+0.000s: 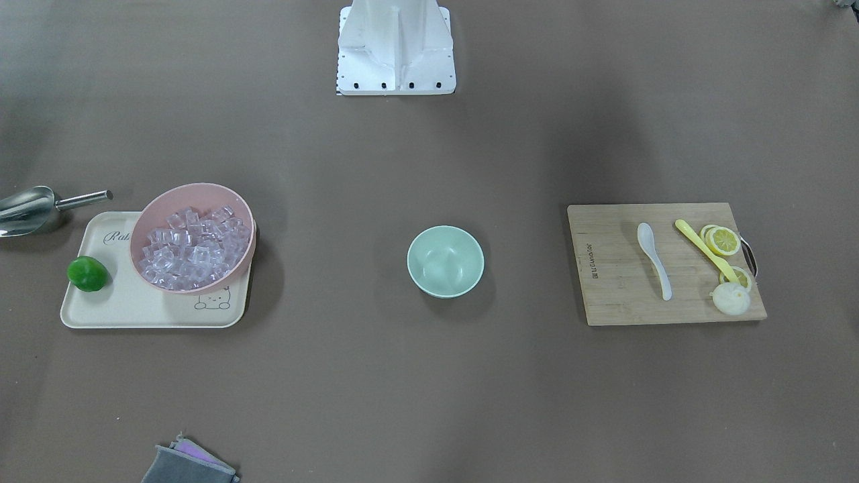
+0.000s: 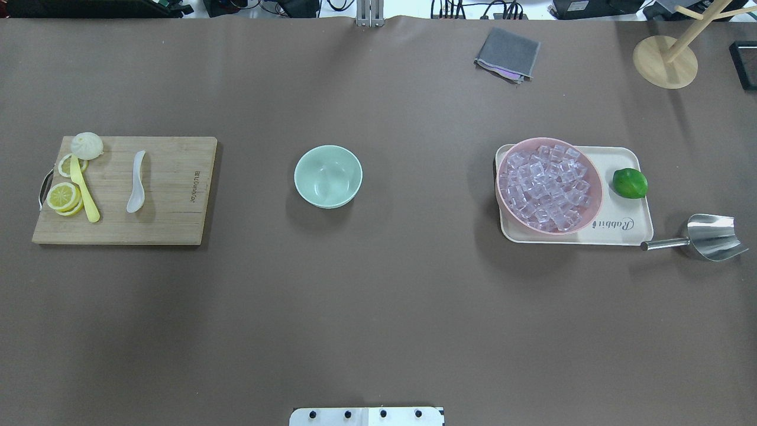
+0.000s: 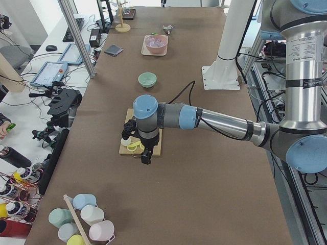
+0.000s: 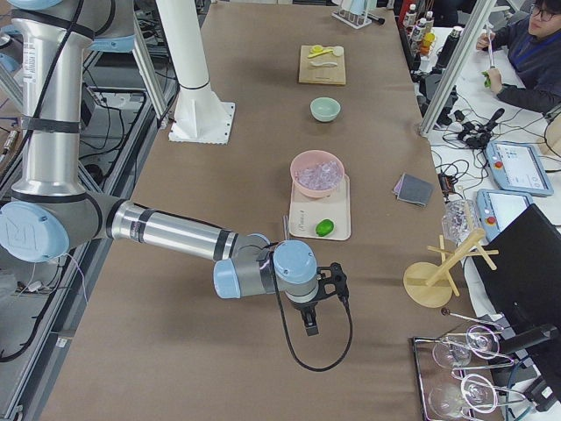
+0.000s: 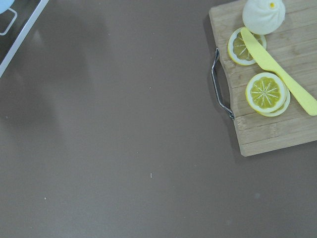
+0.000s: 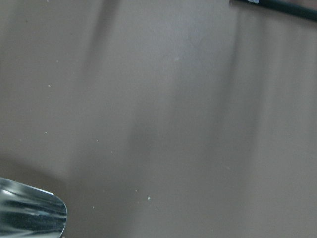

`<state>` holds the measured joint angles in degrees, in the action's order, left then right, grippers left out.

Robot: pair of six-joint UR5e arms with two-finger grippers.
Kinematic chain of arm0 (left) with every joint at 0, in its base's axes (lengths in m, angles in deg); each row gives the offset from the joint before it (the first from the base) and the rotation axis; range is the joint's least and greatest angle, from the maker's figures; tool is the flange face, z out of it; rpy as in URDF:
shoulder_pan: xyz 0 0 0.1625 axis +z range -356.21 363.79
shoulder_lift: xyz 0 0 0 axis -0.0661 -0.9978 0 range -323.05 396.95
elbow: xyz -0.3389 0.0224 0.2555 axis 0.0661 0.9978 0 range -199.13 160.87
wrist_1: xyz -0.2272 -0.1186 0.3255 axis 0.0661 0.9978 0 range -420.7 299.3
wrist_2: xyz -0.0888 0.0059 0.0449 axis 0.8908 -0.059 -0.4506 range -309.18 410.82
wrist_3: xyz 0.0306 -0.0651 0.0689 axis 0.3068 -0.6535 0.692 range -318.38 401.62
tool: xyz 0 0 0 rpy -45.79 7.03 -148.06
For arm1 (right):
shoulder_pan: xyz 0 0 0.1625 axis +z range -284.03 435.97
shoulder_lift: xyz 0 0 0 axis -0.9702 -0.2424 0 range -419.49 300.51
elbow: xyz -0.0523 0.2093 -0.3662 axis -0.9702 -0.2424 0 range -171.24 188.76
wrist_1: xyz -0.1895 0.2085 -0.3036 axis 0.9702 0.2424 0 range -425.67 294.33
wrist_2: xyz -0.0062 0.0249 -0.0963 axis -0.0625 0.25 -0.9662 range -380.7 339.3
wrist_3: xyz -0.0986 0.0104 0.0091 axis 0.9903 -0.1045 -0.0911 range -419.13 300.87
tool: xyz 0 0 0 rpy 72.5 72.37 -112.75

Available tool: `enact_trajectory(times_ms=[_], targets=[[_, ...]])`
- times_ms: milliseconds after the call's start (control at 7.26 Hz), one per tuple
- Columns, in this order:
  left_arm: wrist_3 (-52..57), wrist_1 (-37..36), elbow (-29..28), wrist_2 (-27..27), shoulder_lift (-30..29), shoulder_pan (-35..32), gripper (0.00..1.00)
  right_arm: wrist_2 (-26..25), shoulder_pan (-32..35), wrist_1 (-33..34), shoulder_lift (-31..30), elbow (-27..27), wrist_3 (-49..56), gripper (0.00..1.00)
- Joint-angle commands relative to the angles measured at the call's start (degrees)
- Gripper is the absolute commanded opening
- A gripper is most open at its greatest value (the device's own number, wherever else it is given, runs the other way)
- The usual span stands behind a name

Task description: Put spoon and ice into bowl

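The white spoon (image 1: 654, 258) lies on the wooden cutting board (image 1: 617, 302); it also shows in the overhead view (image 2: 136, 189). The mint-green bowl (image 1: 445, 260) stands empty mid-table, also seen from overhead (image 2: 328, 176). Clear ice cubes (image 1: 193, 245) fill the pink bowl (image 1: 194, 187) on the cream tray (image 1: 114, 315). Neither gripper shows in the front or overhead view. My left gripper (image 3: 134, 140) hangs high over the board's end of the table. My right gripper (image 4: 326, 294) hangs high past the tray. I cannot tell whether either is open or shut.
A yellow knife (image 1: 704, 249), lemon slices (image 5: 266, 92) and a white bun (image 2: 87, 145) share the board. A lime (image 2: 630, 183) sits on the tray, a metal scoop (image 2: 712, 236) beside it. A grey cloth (image 2: 508, 54) and a wooden stand (image 2: 665, 59) are at the far edge.
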<state>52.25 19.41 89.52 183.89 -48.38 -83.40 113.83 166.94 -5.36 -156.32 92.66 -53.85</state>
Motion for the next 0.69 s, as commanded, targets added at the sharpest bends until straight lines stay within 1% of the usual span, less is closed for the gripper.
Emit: enact_trajectory(times_ms=[0, 138, 275, 413, 551], targets=[[0.09, 1.88, -0.37, -0.35, -3.08, -0.09, 0.99, 0.29, 0.00, -7.31, 0.50, 2.03, -5.15, 1.00], [-0.08, 9.12, -2.72, -0.53, -3.35, -0.09, 0.99, 0.38, 0.00, -7.22, 0.77, 4.92, -9.97, 1.00], [-3.91, 14.76, -5.62, -0.18, -4.23, -0.26, 0.99, 1.69, 0.00, -6.70, 1.81, 8.00, -12.02, 1.00], [-7.17, 15.68, -5.47, 0.08, -3.80, -0.27, 0.99, 5.96, 0.00, -6.52, 3.22, 9.07, -13.61, 1.00], [-7.20, 15.87, -5.21, 0.09, -4.15, -0.18, 0.99, 7.05, -1.04, -6.69, 4.80, 9.95, -19.98, 1.00]])
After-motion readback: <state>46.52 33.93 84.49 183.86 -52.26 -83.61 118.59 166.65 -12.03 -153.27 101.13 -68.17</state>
